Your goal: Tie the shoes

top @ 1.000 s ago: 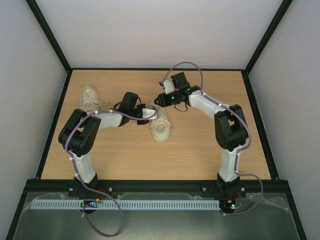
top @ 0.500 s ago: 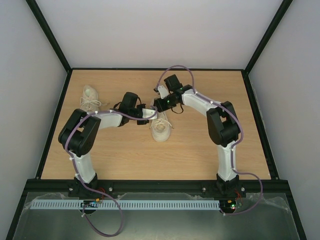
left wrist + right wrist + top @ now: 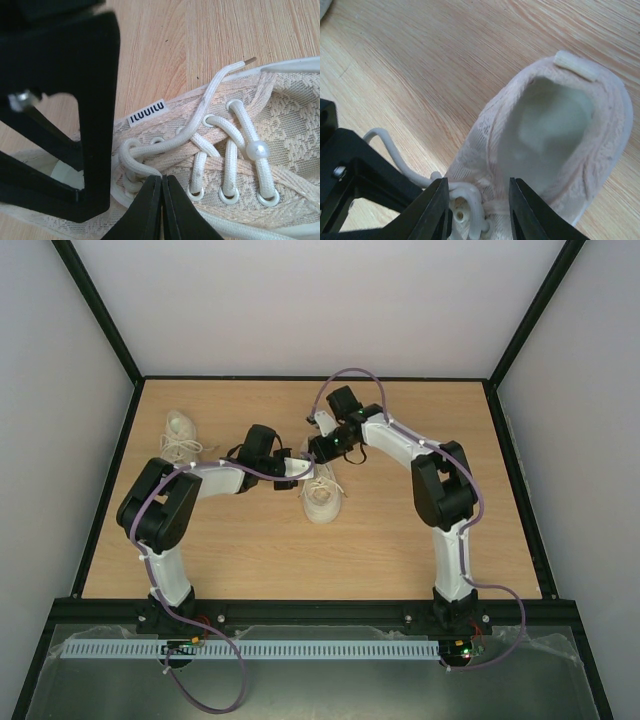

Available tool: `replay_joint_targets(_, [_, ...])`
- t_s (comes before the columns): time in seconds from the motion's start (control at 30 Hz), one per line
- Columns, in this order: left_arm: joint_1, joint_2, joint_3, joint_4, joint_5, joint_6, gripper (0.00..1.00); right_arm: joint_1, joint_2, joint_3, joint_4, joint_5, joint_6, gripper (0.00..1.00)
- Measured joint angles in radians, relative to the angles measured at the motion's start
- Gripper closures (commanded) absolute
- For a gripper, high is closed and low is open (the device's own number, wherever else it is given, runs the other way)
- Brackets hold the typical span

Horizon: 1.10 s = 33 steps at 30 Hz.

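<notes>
- One shoe (image 3: 322, 498) is lying near the middle of the surface (image 3: 400, 540), set lengthwise between the near and far edges, with both arms reaching in over its far end.
- The second shoe (image 3: 180, 433) is sitting well apart from it, toward the far left corner, with nothing touching it.
- The left end effector (image 3: 161, 182) is resting with its fingers pressed together. Their tips are meeting right at a loop of the lace (image 3: 145, 150) by the top eyelets. Whether the lace is pinched between them cannot be told.
- The right end effector (image 3: 478, 182) is hovering with its fingers apart, straddling the laced top of the same shoe just below the collar. Its left finger is touching the lace.
- In the left wrist view, one free lace end is trailing onto the bare wood, and a small pearl bead (image 3: 256, 149) is sitting on a lace crossing.
- In the right wrist view, the shoe's opening is facing the camera, with a heel tab (image 3: 575, 65) at its back rim.
</notes>
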Motion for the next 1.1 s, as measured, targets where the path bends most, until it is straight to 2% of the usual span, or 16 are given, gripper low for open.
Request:
replay_joint_targets(0.23, [0.000, 0.000, 0.000, 0.000, 0.000, 0.000, 0.98, 0.000, 0.036, 0.024, -0.013, -0.011, -0.019, 0.69])
replay_joint_targets(0.47, [0.000, 0.000, 0.000, 0.000, 0.000, 0.000, 0.98, 0.000, 0.036, 0.015, -0.014, -0.037, -0.023, 0.90])
replay_joint_targets(0.67, [0.000, 0.000, 0.000, 0.000, 0.000, 0.000, 0.98, 0.000, 0.034, 0.012, -0.015, -0.039, -0.028, 0.99])
replay_joint_targets(0.8, [0.000, 0.000, 0.000, -0.001, 0.002, 0.005, 0.98, 0.000, 0.022, 0.010, -0.015, -0.039, -0.020, 0.99])
replay_joint_targets(1.1, [0.000, -0.035, 0.000, -0.060, 0.025, 0.064, 0.75, -0.008, -0.049, -0.029, 0.026, -0.014, 0.025, 0.99])
